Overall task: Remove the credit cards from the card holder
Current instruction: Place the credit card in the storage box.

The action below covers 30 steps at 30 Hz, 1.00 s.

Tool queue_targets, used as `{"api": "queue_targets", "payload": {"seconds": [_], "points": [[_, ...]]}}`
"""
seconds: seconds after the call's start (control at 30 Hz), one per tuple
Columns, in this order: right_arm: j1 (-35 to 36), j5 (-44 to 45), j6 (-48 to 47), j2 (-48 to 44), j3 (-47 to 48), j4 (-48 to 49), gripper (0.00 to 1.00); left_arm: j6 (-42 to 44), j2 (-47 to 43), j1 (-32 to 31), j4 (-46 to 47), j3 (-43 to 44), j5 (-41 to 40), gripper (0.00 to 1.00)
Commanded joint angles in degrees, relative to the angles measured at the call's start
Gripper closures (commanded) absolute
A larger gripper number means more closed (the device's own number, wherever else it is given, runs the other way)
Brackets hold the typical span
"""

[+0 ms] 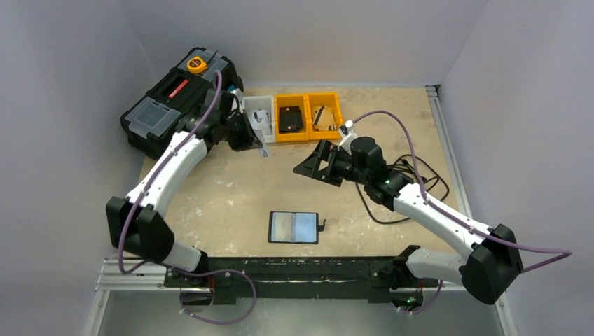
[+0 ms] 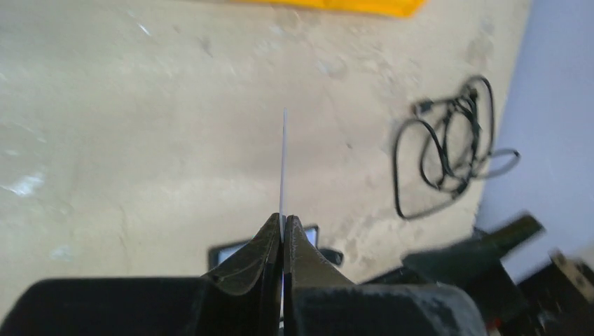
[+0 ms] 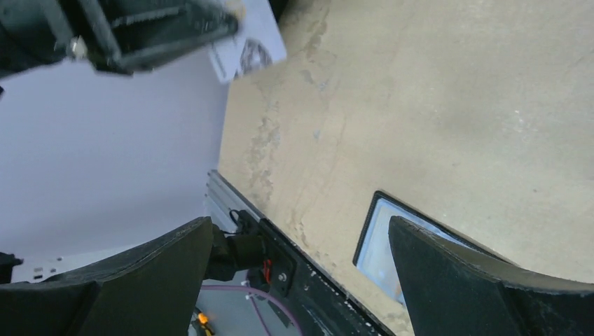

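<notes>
The card holder (image 1: 294, 227) lies open and flat near the table's front edge, with pale credit cards showing in its pockets. The left wrist view shows my left gripper (image 2: 283, 227) shut on one thin white credit card (image 2: 284, 168), seen edge-on and standing up from the fingertips. From above, that gripper (image 1: 253, 136) hovers beside the white bin, far from the holder. My right gripper (image 1: 315, 164) hangs open at mid-table, holding nothing. In the right wrist view its fingers (image 3: 462, 280) stand wide apart over the card holder (image 3: 382, 245), and the held card (image 3: 249, 49) shows at the top.
A large black toolbox (image 1: 182, 98) sits at the back left. Beside it stand a white bin (image 1: 258, 110) and two yellow bins (image 1: 308, 115). A coiled black cable (image 1: 413, 182) lies at the right. A metal rail (image 1: 140, 269) runs along the near edge.
</notes>
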Motion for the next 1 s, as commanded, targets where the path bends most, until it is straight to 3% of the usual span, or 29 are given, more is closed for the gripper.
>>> {"api": "queue_targets", "payload": {"seconds": [0.0, 0.07, 0.23, 0.57, 0.77, 0.97], "points": [[0.1, 4.2, -3.2, -3.3, 0.6, -4.6, 0.01, 6.0, 9.4, 1.9, -4.9, 10.2, -15.7, 1.00], [0.1, 4.5, -3.2, -4.7, 0.0, -5.2, 0.01, 7.4, 14.2, 2.4, -4.7, 14.8, -17.7, 1.00], [0.1, 5.4, -3.2, -7.9, -1.4, -7.6, 0.01, 8.9, 23.9, 4.7, 1.7, 22.7, -13.9, 1.00], [0.1, 8.2, -3.6, -14.5, -1.2, -14.1, 0.01, 13.3, 39.2, 5.6, 2.8, 36.0, -14.9, 1.00], [0.1, 10.0, -3.5, -17.5, -1.5, -17.1, 0.01, 13.7, 46.2, 6.8, 0.9, 43.1, -10.9, 1.00], [0.1, 10.9, -3.4, -18.2, -1.7, -18.5, 0.01, 14.3, 50.0, 7.6, -0.9, 47.7, -8.2, 0.90]]}}
